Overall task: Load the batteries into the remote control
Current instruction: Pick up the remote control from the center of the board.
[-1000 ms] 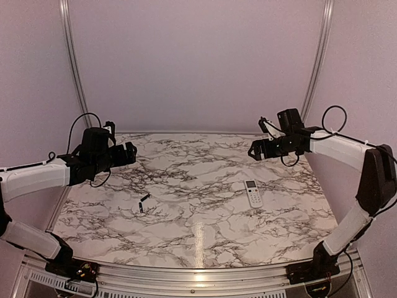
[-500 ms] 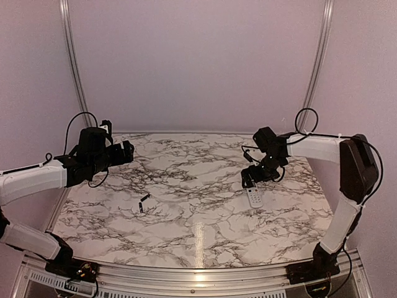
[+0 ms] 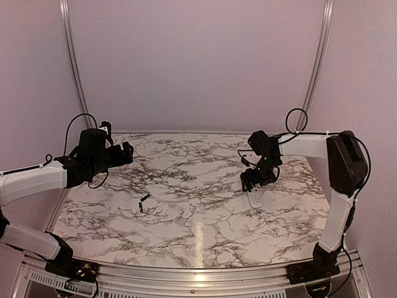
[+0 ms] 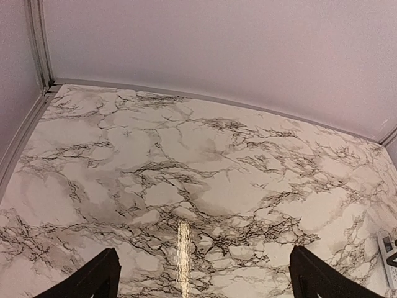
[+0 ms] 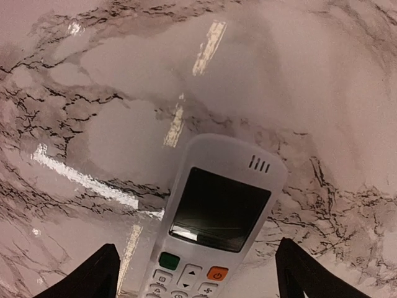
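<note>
The white remote control [image 3: 255, 198] lies face up on the marble table, right of centre. My right gripper [image 3: 256, 180] hangs open just above its screen end. In the right wrist view the remote [image 5: 214, 230] fills the gap between my spread fingertips [image 5: 102, 273], its dark screen and green and orange buttons showing. Two small dark batteries [image 3: 143, 202] lie together left of centre. My left gripper [image 3: 128, 152] is open and empty, raised above the table's far left. A sliver of the remote shows in the left wrist view [image 4: 388, 248].
The marble table [image 3: 198, 223] has a raised metal rim and pale walls at the back and sides. Cables loop over both wrists.
My right gripper has swung left and down from the back right until it is over the remote's screen end. The left arm has barely shifted.
</note>
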{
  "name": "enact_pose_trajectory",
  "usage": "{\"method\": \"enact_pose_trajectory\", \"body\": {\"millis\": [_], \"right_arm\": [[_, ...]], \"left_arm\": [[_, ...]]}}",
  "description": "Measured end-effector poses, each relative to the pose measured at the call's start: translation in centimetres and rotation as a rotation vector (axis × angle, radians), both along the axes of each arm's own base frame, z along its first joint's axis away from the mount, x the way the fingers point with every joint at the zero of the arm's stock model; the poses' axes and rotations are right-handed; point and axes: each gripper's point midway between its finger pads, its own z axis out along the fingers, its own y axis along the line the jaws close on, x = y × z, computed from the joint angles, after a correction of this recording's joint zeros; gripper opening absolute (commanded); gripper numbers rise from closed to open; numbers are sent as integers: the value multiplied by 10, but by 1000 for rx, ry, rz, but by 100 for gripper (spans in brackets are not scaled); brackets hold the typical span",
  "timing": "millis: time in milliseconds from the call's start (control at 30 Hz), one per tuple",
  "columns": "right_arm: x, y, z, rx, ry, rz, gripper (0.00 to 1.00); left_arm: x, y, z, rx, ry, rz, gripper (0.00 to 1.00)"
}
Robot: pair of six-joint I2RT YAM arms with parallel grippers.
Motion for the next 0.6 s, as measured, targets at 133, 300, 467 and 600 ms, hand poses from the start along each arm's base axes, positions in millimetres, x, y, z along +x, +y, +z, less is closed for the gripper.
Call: {"method": "enact_pose_trajectory", "body": {"millis": [133, 300, 467, 600], "right_arm": [[0, -1, -9, -15, 23, -1, 78], [-2, -3, -18, -34, 45, -1, 62], [-3, -4, -23, -43, 58, -3, 47], [-3, 0, -21, -16, 63, -18, 34]], "left_arm": [[-1, 2, -1, -1, 1, 5, 99], [-1, 1, -1, -5, -2, 2, 99], [-3, 2, -5, -5, -3, 0, 99], [-8, 2, -7, -5, -6, -10, 99]]}}
